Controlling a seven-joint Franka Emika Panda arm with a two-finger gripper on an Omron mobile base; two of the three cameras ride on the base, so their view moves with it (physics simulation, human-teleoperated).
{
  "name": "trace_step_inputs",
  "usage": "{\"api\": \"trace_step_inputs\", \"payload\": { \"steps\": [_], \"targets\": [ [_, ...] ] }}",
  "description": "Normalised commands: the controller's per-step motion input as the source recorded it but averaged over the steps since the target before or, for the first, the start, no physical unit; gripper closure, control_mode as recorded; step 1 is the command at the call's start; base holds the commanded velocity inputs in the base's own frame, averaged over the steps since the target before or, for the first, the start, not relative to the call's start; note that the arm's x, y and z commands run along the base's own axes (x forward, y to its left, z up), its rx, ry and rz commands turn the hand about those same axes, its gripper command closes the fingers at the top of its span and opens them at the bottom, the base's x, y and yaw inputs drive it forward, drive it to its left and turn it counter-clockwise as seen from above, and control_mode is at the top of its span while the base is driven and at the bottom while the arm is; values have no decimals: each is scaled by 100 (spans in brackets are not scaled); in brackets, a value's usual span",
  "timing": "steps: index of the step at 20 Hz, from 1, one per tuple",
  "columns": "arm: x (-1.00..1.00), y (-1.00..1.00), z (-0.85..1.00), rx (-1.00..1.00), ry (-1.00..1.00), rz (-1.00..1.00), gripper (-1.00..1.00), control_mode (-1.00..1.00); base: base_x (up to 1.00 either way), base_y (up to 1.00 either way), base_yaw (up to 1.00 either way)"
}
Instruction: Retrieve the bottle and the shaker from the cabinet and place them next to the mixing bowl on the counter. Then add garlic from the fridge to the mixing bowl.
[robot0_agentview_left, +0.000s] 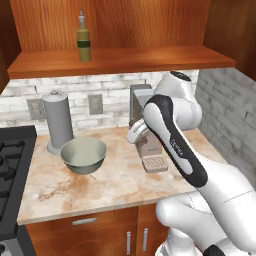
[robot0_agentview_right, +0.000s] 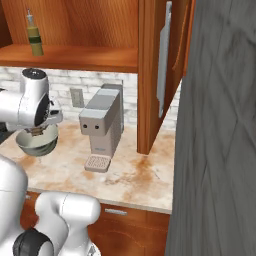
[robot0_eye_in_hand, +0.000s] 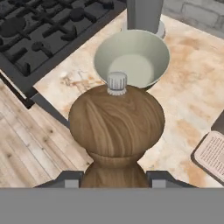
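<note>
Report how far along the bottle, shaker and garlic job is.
Done: nothing is placed yet. In hand: the pincer is shut on the wooden shaker, carried above the counter near the mixing bowl. Left: set the shaker beside the bowl, fetch the bottle standing on the cabinet shelf, then the garlic; the bowl looks empty.

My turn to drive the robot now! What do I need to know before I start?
Gripper: shut on the wooden shaker, held above the counter near the mixing bowl.
Bottle: still upright on the cabinet shelf.
Bowl: empty, beside the paper towel holder and in front of it.
Done: shaker is out of the cabinet.
Left: set the shaker down next to the bowl, fetch the bottle and put it there too, then get garlic from the fridge and drop it in the bowl.
</note>
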Motion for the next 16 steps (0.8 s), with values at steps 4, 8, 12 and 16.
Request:
{"api": "trace_step_inputs", "payload": {
  "steps": [4, 8, 12, 16],
  "targets": [
    [37, 21, -51, -18, 20, 3, 100, -100, 0, 0, 0],
    [25, 9, -93, -8, 0, 2, 100, -100, 0, 0, 0],
    [30, 1, -93, -5, -1, 2, 100, -100, 0, 0, 0],
    [20, 0, -54, -1, -8, 1, 100, -100, 0, 0, 0]
  ]
}}
